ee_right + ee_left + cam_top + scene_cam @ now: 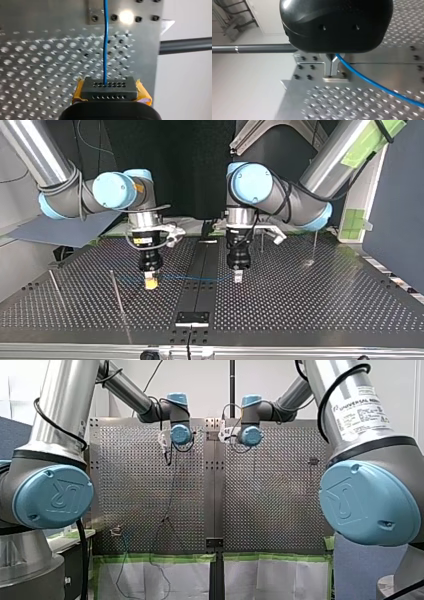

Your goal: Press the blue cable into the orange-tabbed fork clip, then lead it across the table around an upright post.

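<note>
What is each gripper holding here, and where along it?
Both hold the blue cable: my left gripper and my right gripper each pinch it between shut jaws, a straight span running between them. Its ends do not show.

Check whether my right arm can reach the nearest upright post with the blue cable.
Probably yes: the post stands near my right claw with only bare table between; the blue cable runs off the other way to my left claw.
</note>
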Motion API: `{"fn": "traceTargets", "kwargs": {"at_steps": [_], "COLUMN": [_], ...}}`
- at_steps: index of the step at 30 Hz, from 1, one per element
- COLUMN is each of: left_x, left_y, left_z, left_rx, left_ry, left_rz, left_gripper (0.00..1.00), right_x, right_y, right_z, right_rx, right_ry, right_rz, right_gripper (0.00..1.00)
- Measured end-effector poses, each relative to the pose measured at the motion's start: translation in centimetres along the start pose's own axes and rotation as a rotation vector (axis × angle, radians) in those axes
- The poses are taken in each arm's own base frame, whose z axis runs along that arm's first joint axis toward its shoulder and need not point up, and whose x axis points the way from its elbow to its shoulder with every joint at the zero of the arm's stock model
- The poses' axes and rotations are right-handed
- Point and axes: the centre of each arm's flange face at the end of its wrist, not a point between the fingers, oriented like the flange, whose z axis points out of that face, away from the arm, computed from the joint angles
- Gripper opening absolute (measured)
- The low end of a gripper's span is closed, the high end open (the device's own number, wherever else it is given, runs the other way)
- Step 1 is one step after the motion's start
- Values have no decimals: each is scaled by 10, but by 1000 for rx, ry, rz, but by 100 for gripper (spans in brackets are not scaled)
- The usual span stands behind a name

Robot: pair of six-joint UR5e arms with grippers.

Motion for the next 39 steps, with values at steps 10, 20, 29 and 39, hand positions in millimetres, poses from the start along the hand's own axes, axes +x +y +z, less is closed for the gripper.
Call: {"fn": "traceTargets", "kwargs": {"at_steps": [10,20,29,39], "left_x": [-11,-21,-35,-45], "left_y": [-11,-24,-51,-75], "left_z": [6,22,38,48], "left_rx": [69,138,212,258], "left_ry": [-13,-17,-17,-13], "left_rz": [-38,-104,-205,-271], "left_gripper": [0,0,0,0], "right_x": [48,68,74,75], "right_y": [12,26,43,67], "right_z": [1,2,3,5], "right_rx": [-43,-86,-116,-159], "right_ry": [68,83,84,72], "right_rz": [4,2,-9,-14], "right_gripper": [0,0,0,0]}}
